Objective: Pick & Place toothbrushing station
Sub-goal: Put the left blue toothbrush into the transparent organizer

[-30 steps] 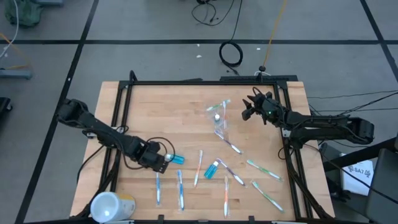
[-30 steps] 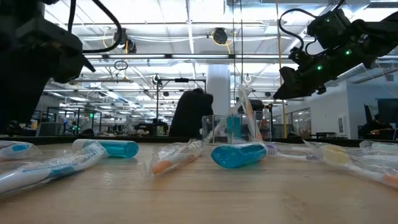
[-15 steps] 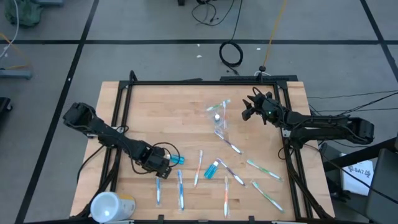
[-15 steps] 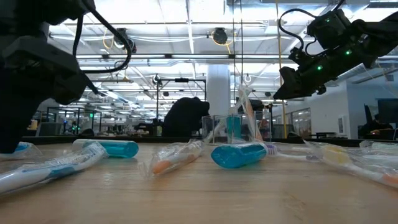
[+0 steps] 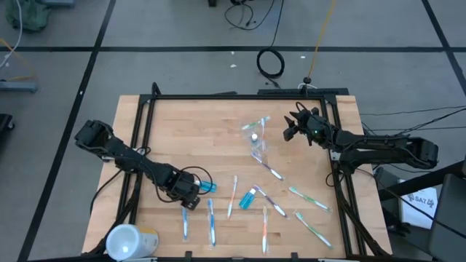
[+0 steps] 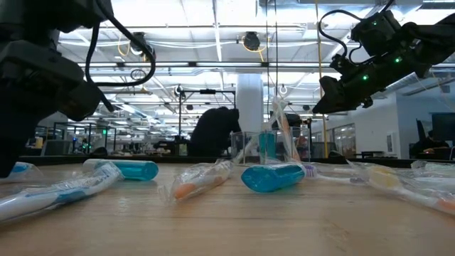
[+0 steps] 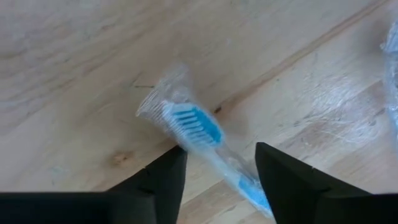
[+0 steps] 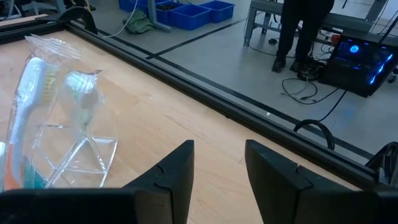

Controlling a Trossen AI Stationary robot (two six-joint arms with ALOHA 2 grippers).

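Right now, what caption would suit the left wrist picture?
Left end effector, fingers open, poised over a wrapped blue toothbrush lying on the wooden table.

Matt wooden table [image 5: 196, 124]; toothbrush [image 7: 205, 140] in glossy, seemingly plastic wrap.

Left gripper [image 5: 191, 203] moved fwd, dropped over blue wrapped toothbrush [image 7: 198, 126].

Blue toothbrush [image 7: 205, 134] handle behind pincer fingers [image 7: 163, 180]
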